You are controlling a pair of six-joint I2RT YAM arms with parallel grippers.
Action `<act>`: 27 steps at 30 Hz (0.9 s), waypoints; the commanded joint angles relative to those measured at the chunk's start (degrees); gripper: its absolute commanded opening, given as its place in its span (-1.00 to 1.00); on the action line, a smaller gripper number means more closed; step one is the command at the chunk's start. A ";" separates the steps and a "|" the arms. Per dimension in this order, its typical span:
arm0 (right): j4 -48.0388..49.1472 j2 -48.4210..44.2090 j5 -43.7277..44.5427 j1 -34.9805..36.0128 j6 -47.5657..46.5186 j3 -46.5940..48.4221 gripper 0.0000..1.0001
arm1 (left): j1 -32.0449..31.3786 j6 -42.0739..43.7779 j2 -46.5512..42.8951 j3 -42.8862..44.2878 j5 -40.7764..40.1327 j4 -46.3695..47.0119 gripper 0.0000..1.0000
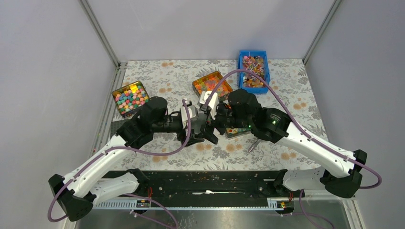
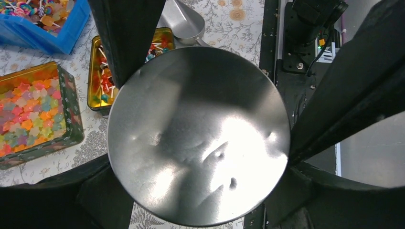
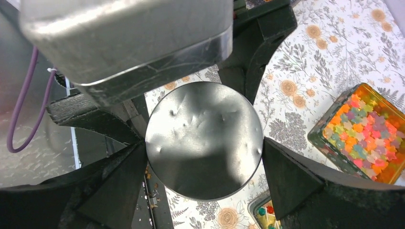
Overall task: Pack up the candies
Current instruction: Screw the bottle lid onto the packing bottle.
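A round silver tin (image 2: 198, 138) hangs in the air between both grippers, and each wrist view faces one of its flat ends (image 3: 204, 140). My left gripper (image 2: 205, 119) is shut on its rim. My right gripper (image 3: 204, 143) is open at its rim from the opposite side. In the top view the two grippers, left (image 1: 197, 125) and right (image 1: 212, 119), meet over the table's middle and hide the tin. The candies (image 2: 102, 78), small red and blue sweets with thin pale ends, lie in a small gold tin (image 1: 237, 132) beside the right gripper.
A tin of orange-yellow-green pieces (image 1: 211, 85) sits behind the grippers. A tin of pink-blue-yellow cubes (image 1: 130, 98) sits at the left. A blue bin (image 1: 253, 68) of mixed sweets stands at the back right. A metal scoop (image 2: 184, 21) lies by the small gold tin.
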 commanded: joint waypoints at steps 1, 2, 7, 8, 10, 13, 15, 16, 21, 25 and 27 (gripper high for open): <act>6.16 3.12 2.94 3.60 3.50 -2.83 0.98 | -0.67 -2.29 -1.24 5.60 -0.24 16.95 -0.10; 6.14 2.62 2.82 3.61 3.18 -3.09 0.99 | -0.65 -1.03 -1.82 5.01 0.13 15.07 -0.09; 5.34 -1.09 -0.29 3.51 0.29 -5.22 0.99 | -0.61 8.21 -3.82 3.32 2.18 2.67 -0.04; 4.36 -1.70 -0.46 3.47 -0.39 -5.12 0.99 | -0.62 9.94 -4.07 2.98 2.76 0.59 -0.04; 0.60 -2.17 -1.62 3.16 -2.46 -3.75 0.99 | -0.66 12.37 -5.02 2.24 3.51 -2.36 -0.03; -5.44 -2.65 -5.40 2.10 -6.54 -0.72 0.99 | -0.60 15.03 -6.10 1.31 4.79 -5.18 -0.03; -8.05 -3.30 -10.09 0.72 -9.03 0.54 0.99 | -0.64 16.03 -6.70 0.92 5.55 -6.09 -0.03; -8.77 -3.79 -12.71 -0.18 -9.87 1.00 0.99 | -0.64 16.28 -6.81 0.82 6.01 -6.44 -0.02; -9.07 -6.57 -25.53 -5.14 -13.25 1.52 0.99 | -0.63 17.43 -6.80 1.27 9.80 -8.44 -0.04; -9.04 -7.21 -31.32 -6.73 -18.50 2.29 0.99 | -0.64 17.35 -6.56 2.00 14.03 -8.66 -0.05; -9.07 -6.66 -33.69 -6.92 -20.15 2.91 0.99 | -0.61 17.15 -6.37 2.47 15.59 -8.62 -0.05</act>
